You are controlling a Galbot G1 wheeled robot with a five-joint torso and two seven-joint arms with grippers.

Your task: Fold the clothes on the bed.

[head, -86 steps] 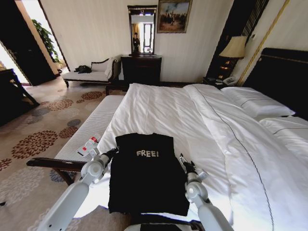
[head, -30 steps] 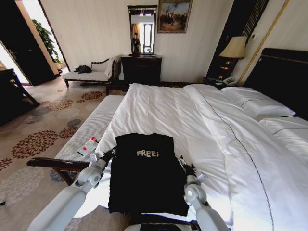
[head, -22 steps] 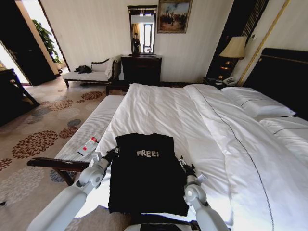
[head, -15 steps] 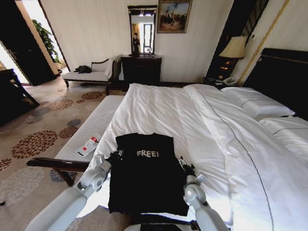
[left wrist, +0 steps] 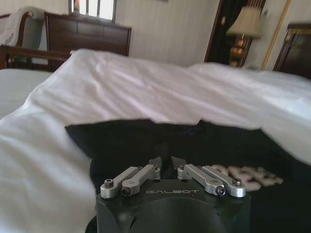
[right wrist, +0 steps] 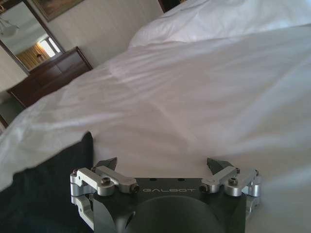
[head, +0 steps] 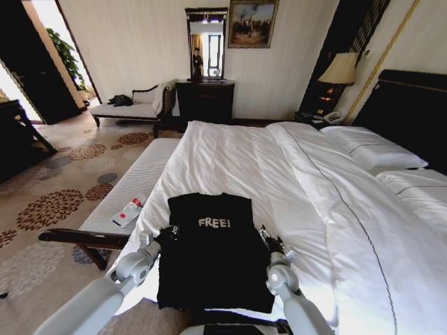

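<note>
Black T-shirt (head: 213, 251) reads "FREE!"; left tool (left wrist: 165, 163) slightly open over it; right tool (right wrist: 163, 167) open, both marked GALBOT.

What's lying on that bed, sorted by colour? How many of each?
Black: 1, the T-shirt
White: 3, the duvet and two pillows
Total: 4

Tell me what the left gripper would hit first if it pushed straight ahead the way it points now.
Most likely the black T-shirt: the left gripper, fingers nearly together, points right at its dark fabric, with the white duvet rising behind. Depth is hard to judge.
</note>
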